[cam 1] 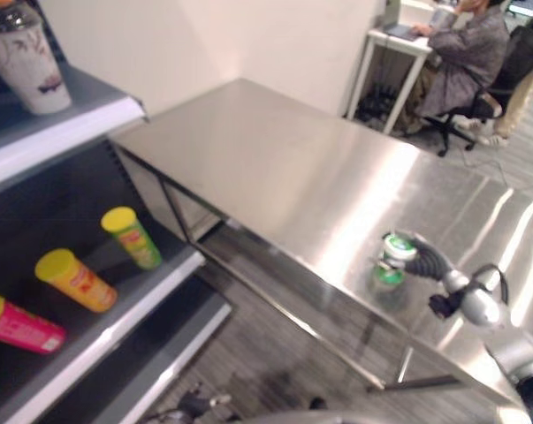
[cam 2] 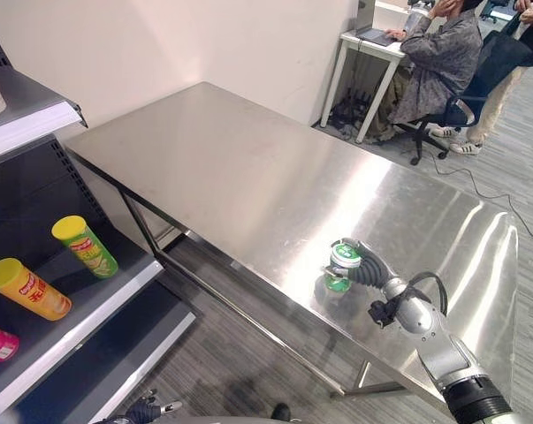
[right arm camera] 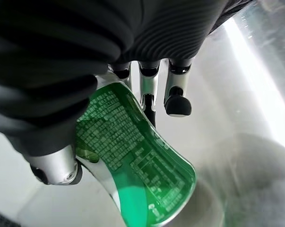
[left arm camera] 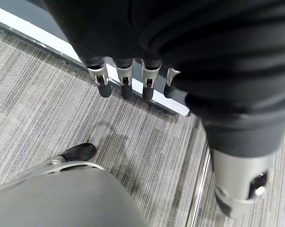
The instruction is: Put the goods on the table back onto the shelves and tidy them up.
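My right hand has its fingers curled round a green can standing upright on the steel table, near the front edge on my right side. The right wrist view confirms it: the can's green label sits against the palm with fingers wrapped past it. My left hand hangs low over the striped floor beside the shelf's base, fingers straight and holding nothing.

On progress, I judge most of the work done. Three tubes already lie on the shelf: a green tube, an orange tube and a pink tube, with a white cup on the board above. The can looks like the last item on the table.

The table top between can and shelf is open. The shelf stands well apart to my left, so I will need to clear the table's front edge and corner.
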